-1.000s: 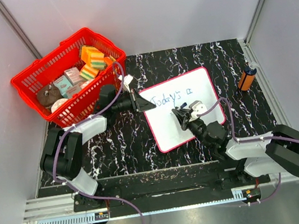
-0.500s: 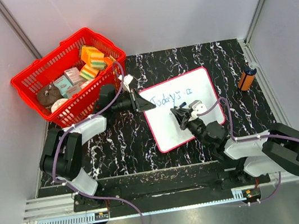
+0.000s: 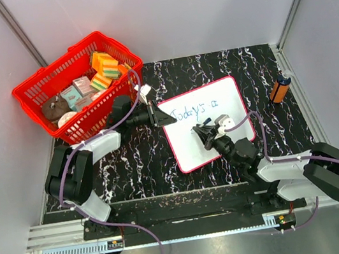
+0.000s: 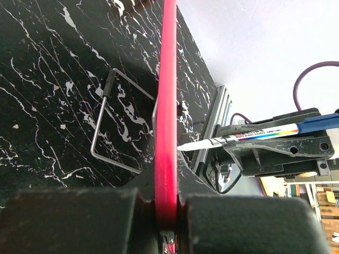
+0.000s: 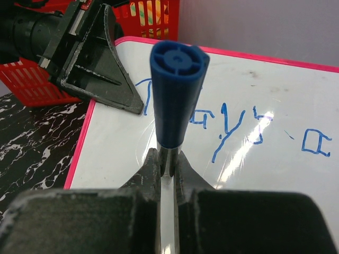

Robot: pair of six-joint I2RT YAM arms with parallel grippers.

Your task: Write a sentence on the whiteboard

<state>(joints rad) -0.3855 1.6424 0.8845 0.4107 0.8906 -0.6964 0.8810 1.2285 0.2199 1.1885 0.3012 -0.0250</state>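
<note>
The whiteboard point(image 3: 223, 138), white with a red-pink rim, stands propped up on the black marbled table. The sentence point(image 3: 196, 110) in blue reads "Today's a" along its far edge. My left gripper point(image 3: 160, 115) is shut on the board's far-left corner; in the left wrist view the red rim point(image 4: 168, 95) runs up from between my left gripper's point(image 4: 167, 207) jaws. My right gripper point(image 3: 204, 134) is shut on a marker point(image 5: 177, 84) with a blue end, over the board below the words point(image 5: 233, 127). From the left wrist the marker point(image 4: 249, 137) shows its white tip pointing at the board.
A red basket point(image 3: 35, 90) with sponges and boxes stands at the far left, close behind the left arm. An orange and black object point(image 3: 279, 89) lies near the table's right edge. A thin metal wire loop point(image 4: 108, 132) shows beside the board's rim.
My right gripper with the marker has shifted slightly toward the near-left over the board. The writing looks the same. The left arm has not moved.
</note>
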